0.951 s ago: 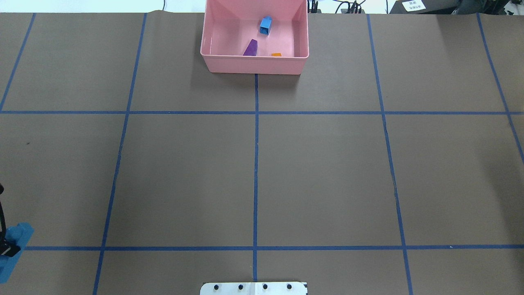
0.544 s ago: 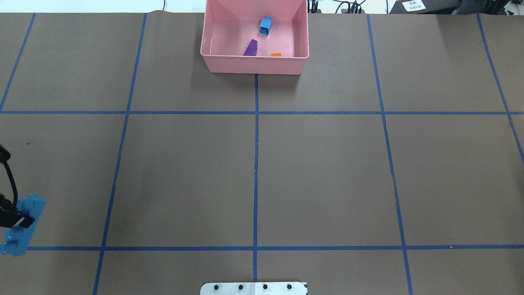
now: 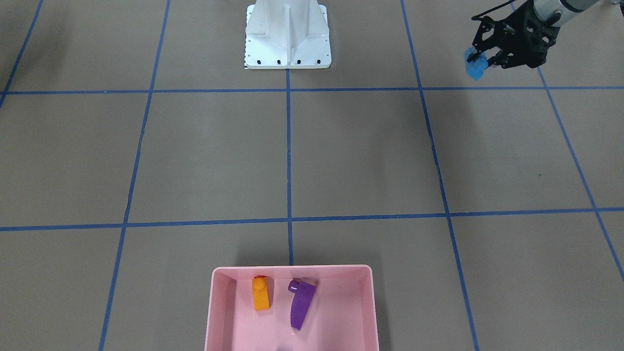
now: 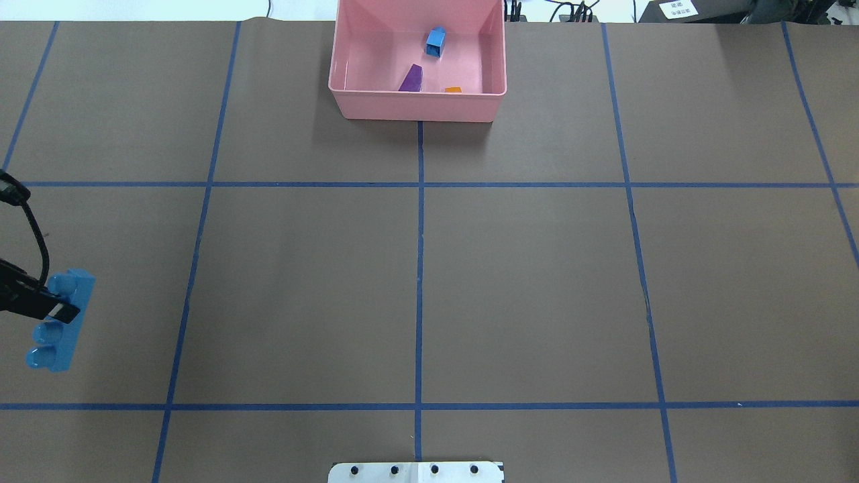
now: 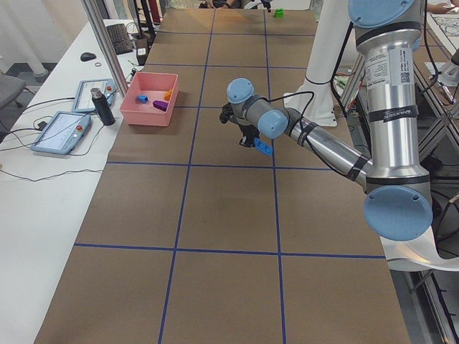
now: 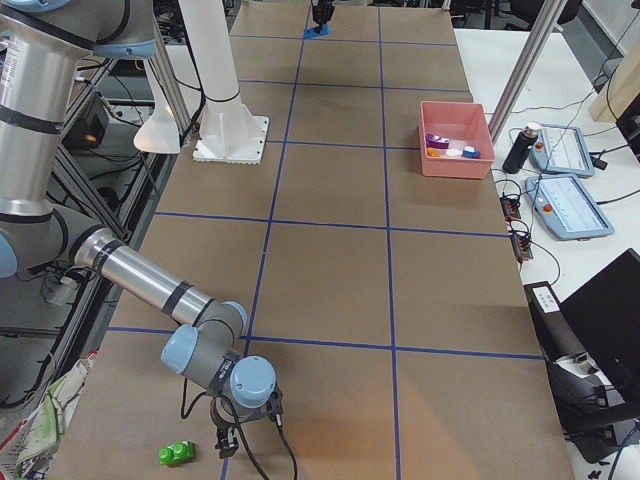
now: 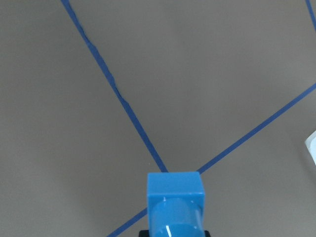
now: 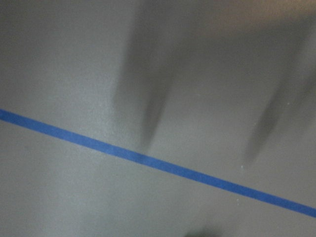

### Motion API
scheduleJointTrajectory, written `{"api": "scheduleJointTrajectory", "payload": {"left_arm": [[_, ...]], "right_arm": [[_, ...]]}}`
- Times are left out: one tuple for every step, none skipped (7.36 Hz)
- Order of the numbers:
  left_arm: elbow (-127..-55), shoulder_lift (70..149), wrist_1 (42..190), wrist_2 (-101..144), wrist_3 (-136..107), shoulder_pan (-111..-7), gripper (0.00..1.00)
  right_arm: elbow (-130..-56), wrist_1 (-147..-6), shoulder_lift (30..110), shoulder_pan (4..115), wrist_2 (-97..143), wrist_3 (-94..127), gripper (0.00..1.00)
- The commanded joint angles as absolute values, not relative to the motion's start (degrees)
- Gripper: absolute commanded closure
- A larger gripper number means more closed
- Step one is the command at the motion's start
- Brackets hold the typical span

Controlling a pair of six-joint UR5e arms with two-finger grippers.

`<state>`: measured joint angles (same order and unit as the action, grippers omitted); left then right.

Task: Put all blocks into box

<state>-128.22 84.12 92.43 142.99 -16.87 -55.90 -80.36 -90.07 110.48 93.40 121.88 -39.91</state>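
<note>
Left gripper (image 4: pixel 60 312) clamps the long block (image 4: pixel 66 339) above the worktop (image 4: pixel 537 268); the box (image 4: pixel 416 107) sits well ahead to its right. Right gripper (image 6: pixel 228 438) hangs just beside the green block (image 6: pixel 177 455); whether it is open, I cannot tell.

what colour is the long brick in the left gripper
Blue. The long studded plastic brick in the left gripper shows best in the overhead exterior view.

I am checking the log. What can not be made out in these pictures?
- Right gripper: seen only in the exterior left and right views; open or shut is unclear.
- Right wrist view: blurred; only a tape line shows clearly.
- Orange block: overhead, the near wall of the box hides most of it.
- Small blue block: missing in the front-facing view, whose bottom edge cuts the box.
</note>
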Motion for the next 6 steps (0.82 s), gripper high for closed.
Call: {"api": "scheduleJointTrajectory", "payload": {"left_arm": [[-127.8, 93.0, 83.4, 142.3, -16.9, -57.6, 1.00], [-126.7, 95.1, 82.9, 142.3, -17.0, -57.8, 1.00], [-124.7, 97.7, 82.8, 142.3, -17.0, -58.5, 1.00], [-121.6, 102.8, 81.6, 142.3, -17.1, -59.1, 1.00], [-119.8, 106.9, 79.6, 142.2, -18.5, -59.4, 1.00], [-119.1, 109.3, 78.1, 142.2, -18.9, -60.4, 1.00]], "right_arm": [[-78.0, -90.0, 111.4, 93.4, 120.3, -40.3, 0.00], [-76.8, -90.0, 111.4, 93.3, 119.3, -40.3, 0.00], [-75.3, -89.9, 111.0, 93.3, 119.0, -40.3, 0.00], [-75.1, -90.0, 110.9, 93.3, 118.1, -40.2, 0.00], [-74.4, -90.1, 110.9, 93.3, 117.4, -40.0, 0.00], [-73.4, -89.5, 110.7, 93.3, 117.3, -39.9, 0.01]]}}
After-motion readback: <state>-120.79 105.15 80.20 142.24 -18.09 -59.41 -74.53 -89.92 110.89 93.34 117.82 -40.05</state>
